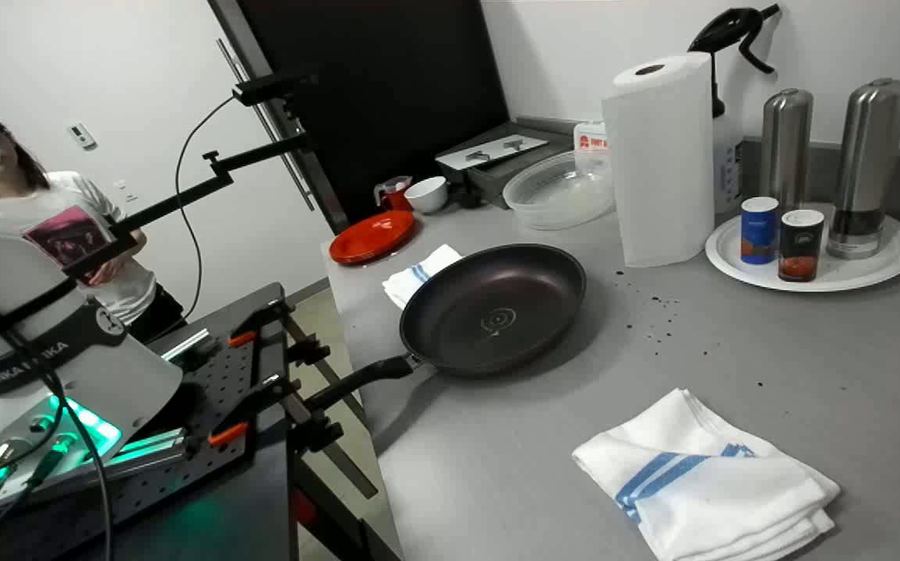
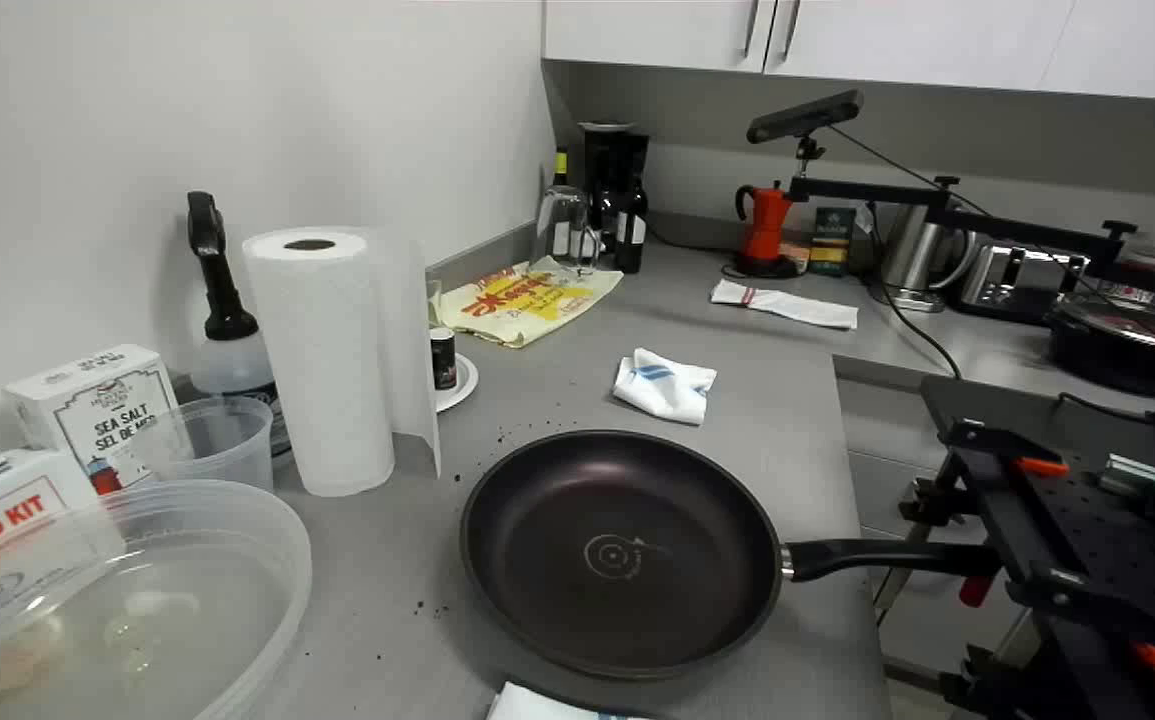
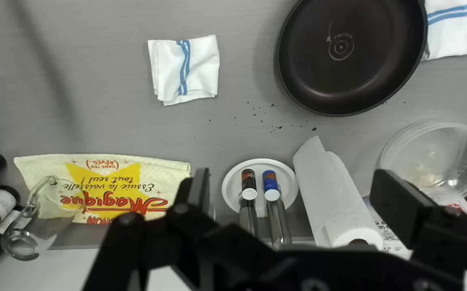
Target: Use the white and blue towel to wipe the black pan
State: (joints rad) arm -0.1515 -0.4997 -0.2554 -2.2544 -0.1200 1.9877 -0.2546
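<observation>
My wrist view puts the gripper (image 3: 292,188) along the bottom, its two fingers (image 3: 397,202) spread wide apart. Above them the white and blue towel (image 3: 187,70) lies on the gray counter (image 3: 116,121), folded into a loose square, layers uneven at the left edge, a pair of blue stripes running down it. The black pan (image 3: 352,52) is well apart from it, cut off at the top of my view: dark, glossy inside, a pale round emblem at its center. A second striped cloth (image 3: 457,30) shows just beside its rim, and dark specks (image 3: 313,129) dot the counter near it.

In an exterior view I get the towel (image 1: 707,483) in the foreground, stacked in soft, slightly rumpled folds, blue bands slanting across. The pan (image 1: 496,312) has a faint reddish sheen, and its long black handle (image 1: 364,379) reaches past the counter's edge. The rim partly hides the second striped cloth (image 1: 411,286); I can't tell whether the pan rests on it.

In an exterior view I look across the pan (image 2: 622,550), shallow and round, to the towel (image 2: 664,387), which reads more crumpled from here and lies clear of the rim. The paper towel roll (image 2: 317,370) stands upright.
</observation>
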